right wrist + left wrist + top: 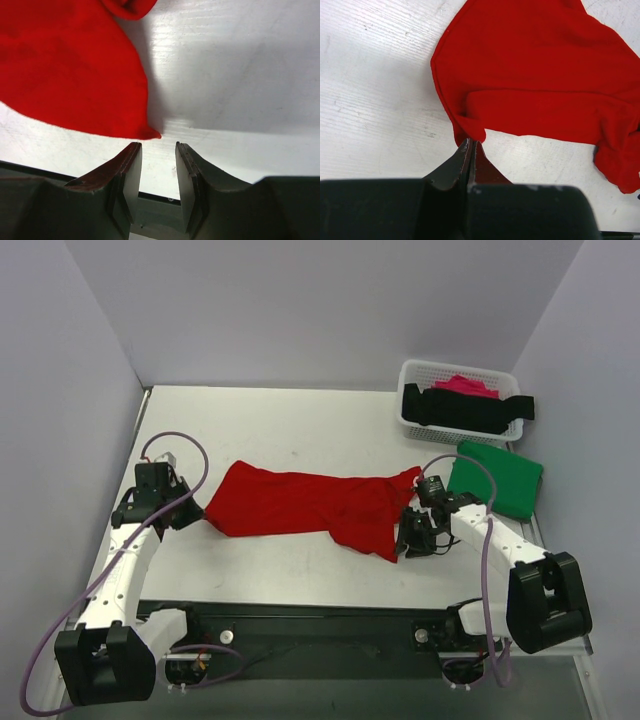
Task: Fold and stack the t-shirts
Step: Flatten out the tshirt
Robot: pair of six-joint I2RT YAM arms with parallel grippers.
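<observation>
A large red t-shirt (300, 505) lies stretched out across the middle of the table. My left gripper (190, 512) is at its left end, and the left wrist view shows the jaws (470, 143) shut on a corner of the red t-shirt (535, 65). My right gripper (405, 537) is by the shirt's lower right corner. In the right wrist view it (158, 145) stands open, and the pointed corner of the red t-shirt (65, 65) lies just ahead of the gap, not between the fingers. A folded green t-shirt (497, 478) lies at the right.
A white lattice basket (420, 367) stands at the back right with a black t-shirt (465, 410) draped across it and a pink one (465, 385) inside. The green shirt lies right behind the right arm. Walls close in the table on the left, back and right.
</observation>
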